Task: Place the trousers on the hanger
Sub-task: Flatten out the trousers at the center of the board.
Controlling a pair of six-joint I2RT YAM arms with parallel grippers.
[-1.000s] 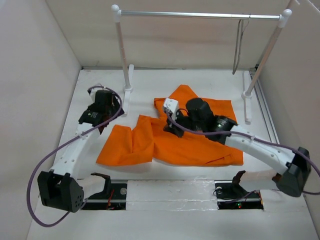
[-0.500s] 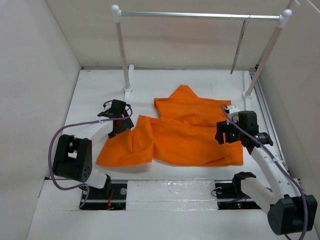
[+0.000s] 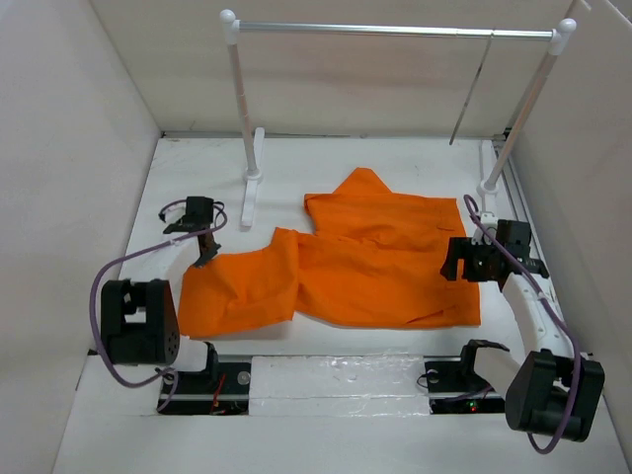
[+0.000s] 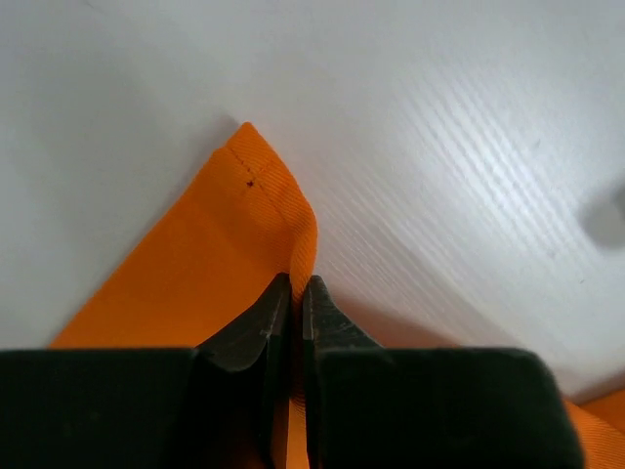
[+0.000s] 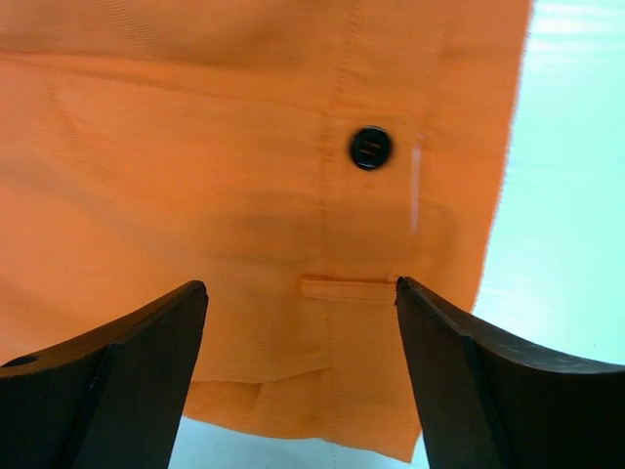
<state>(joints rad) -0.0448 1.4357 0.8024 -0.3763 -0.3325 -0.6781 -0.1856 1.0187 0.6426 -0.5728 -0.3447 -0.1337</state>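
Trousers of bright orange cloth (image 3: 365,267): where do they lie? — Student.

Flat on the white table (image 3: 197,168), waistband to the right and legs to the left. They are not yet on the thin grey-brown triangular hanger (image 3: 470,91), which hangs from the silver rail (image 3: 395,30), well apart from them. — Tutor.

What has just changed? — Student.

Both arms have shifted to the garment's two ends. The left gripper (image 4: 295,285), a second ago beside the cloth, now has its fingers pressed together on the hem corner of one leg. The right gripper (image 5: 301,285), earlier stretched over the middle of the trousers, now hovers above the waistband with fingers spread (holding nothing); the dark button (image 5: 370,148) shows beyond them. The hanger's slant differs too, so it is probably swinging. — Tutor.

Meaning for the task? — Student.

One end appears secured. The waistband grasp, and everything involving the hanger, seems still ahead. — Tutor.
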